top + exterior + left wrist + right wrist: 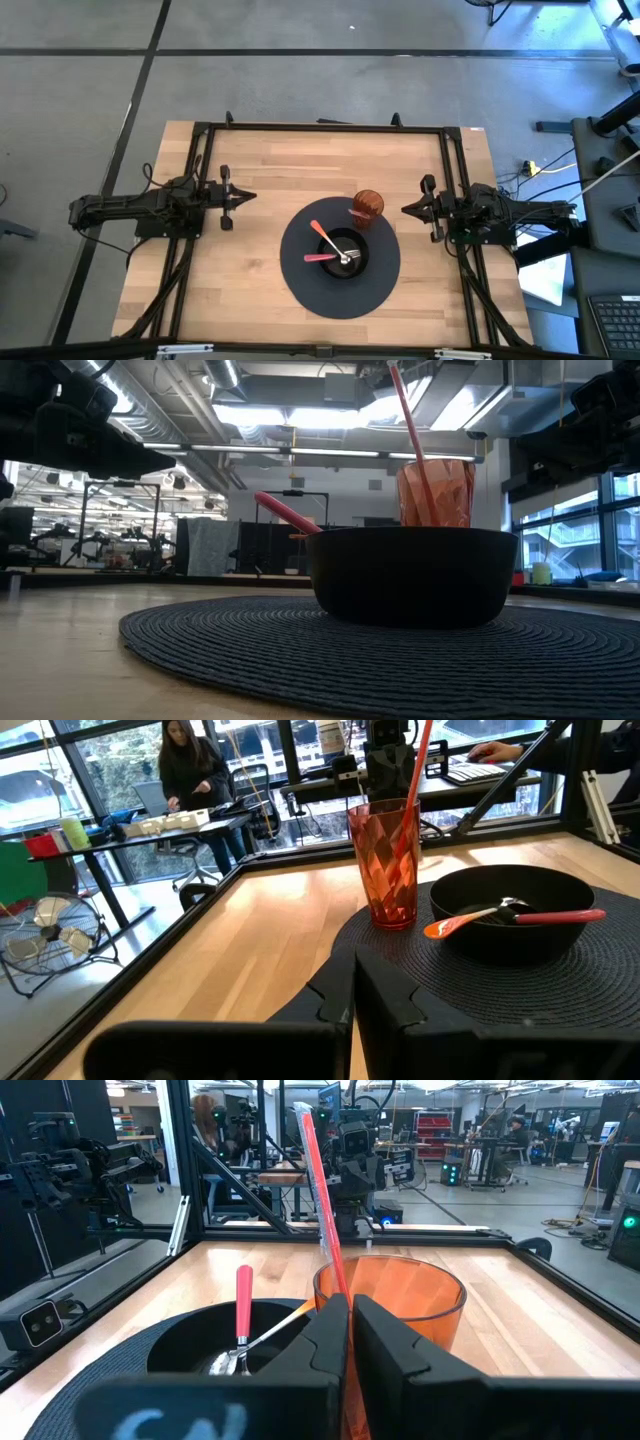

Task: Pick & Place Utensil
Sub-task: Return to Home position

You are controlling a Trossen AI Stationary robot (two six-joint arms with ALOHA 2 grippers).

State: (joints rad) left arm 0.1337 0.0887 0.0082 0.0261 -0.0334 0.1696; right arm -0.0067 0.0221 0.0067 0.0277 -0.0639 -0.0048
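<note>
Parking now, left gripper (pixel 240 197) and right gripper (pixel 408 209) pinched shut, empty, well apart. Pink fork (pixel 322 258) and orange spoon (pixel 322 234) lean in the black bowl (pixel 410 575); I reckon a bump could tip those overhanging handles out.

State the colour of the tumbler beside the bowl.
Translucent orange tumbler, clearest in left wrist view.

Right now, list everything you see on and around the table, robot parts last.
table: one, pale wood
mat: one, dark, round, mid-table
bowl: one, black, on the mat
fork: one, pink handle, in the bowl
spoon: one, orange, in the bowl
cup: one, orange, on the mat beside the bowl
straw: one, pink, in the cup
people: more than one, one in a dark top, at a desk beyond the table
left pincer: shut, empty, left of the mat
right pincer: shut, empty, right of the cup
</note>
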